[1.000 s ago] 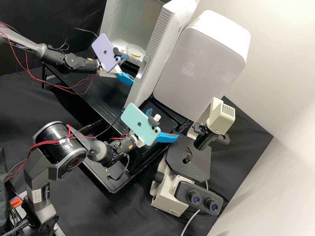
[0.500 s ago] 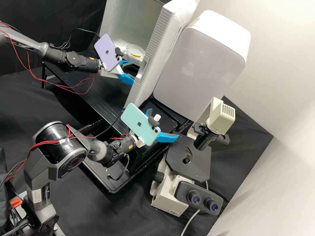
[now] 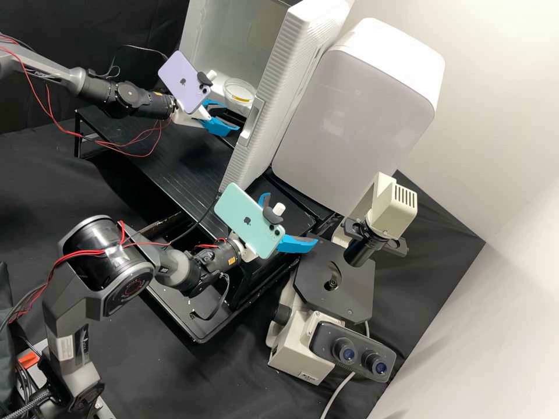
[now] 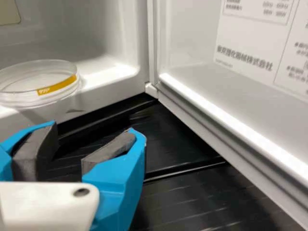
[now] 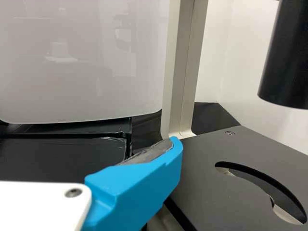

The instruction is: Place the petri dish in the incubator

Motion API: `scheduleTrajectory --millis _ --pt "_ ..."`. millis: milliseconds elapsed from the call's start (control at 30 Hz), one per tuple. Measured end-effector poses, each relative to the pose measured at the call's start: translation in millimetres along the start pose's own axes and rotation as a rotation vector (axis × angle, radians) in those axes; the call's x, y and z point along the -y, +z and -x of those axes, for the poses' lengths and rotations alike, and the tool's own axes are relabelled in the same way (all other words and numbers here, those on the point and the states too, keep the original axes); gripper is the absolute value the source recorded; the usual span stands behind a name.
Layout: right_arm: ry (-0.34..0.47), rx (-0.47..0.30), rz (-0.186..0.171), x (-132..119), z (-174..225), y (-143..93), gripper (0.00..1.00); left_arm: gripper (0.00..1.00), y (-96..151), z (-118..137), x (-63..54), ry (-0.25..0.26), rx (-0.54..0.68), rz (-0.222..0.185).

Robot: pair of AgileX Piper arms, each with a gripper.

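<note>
Just outside the incubator (image 3: 233, 35), left end effector (image 4: 90, 138) spread, empty; petri dish (image 4: 38, 82) not yet fully inside

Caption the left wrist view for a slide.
Open left pincer in front of the open incubator, petri dish resting on its floor.

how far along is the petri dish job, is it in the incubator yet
Nearly done: the petri dish lies flat on the floor of the incubator, jutting out over its front edge. In hand: nothing; the left hand is open and empty just outside the chamber, apart from the dish. Left: probably pushing the dish further in, then drawing that arm clear.
</note>
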Motion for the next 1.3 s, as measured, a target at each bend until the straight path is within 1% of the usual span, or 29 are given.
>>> scheduleTrajectory --millis 167,267,367,433,500,567,700,767,867,1033,1100,1300 --pt "0.0 0.0 0.0 0 0 0 1.0 0.0 0 0 0.2 -0.002 -0.001 0.006" --pt "0.0 0.0 0.0 0 0 0 1.0 0.0 -1 0 0.3 -0.009 -0.008 0.018" --pt "0.0 0.0 0.0 0 0 0 1.0 0.0 1 0 -4.9 -0.003 -0.011 0.029" --pt "0.0 0.0 0.0 0 0 0 1.0 0.0 1 0 -8.0 0.004 -0.009 0.028" --pt "0.0 0.0 0.0 0 0 0 1.0 0.0 2 0 -8.5 0.006 -0.007 0.024" --pt "0.0 0.0 0.0 0 0 0 1.0 0.0 3 2 -11.5 0.012 -0.005 0.032" --pt "0.0 0.0 0.0 0 0 0 1.0 0.0 4 6 -19.1 0.028 -0.002 0.028" --pt "0.0 0.0 0.0 0 0 0 1.0 0.0 5 7 -22.6 0.034 -0.001 0.042" --pt "0.0 0.0 0.0 0 0 0 1.0 0.0 5 7 -26.4 0.041 -0.001 0.031" --pt "0.0 0.0 0.0 0 0 0 1.0 0.0 6 8 -30.9 0.042 -0.003 0.029" --pt "0.0 0.0 0.0 0 0 0 1.0 0.0 7 8 -33.3 0.042 -0.004 0.036" --pt "0.0 0.0 0.0 0 0 0 1.0 0.0 9 5 -39.6 0.04 -0.005 0.039"
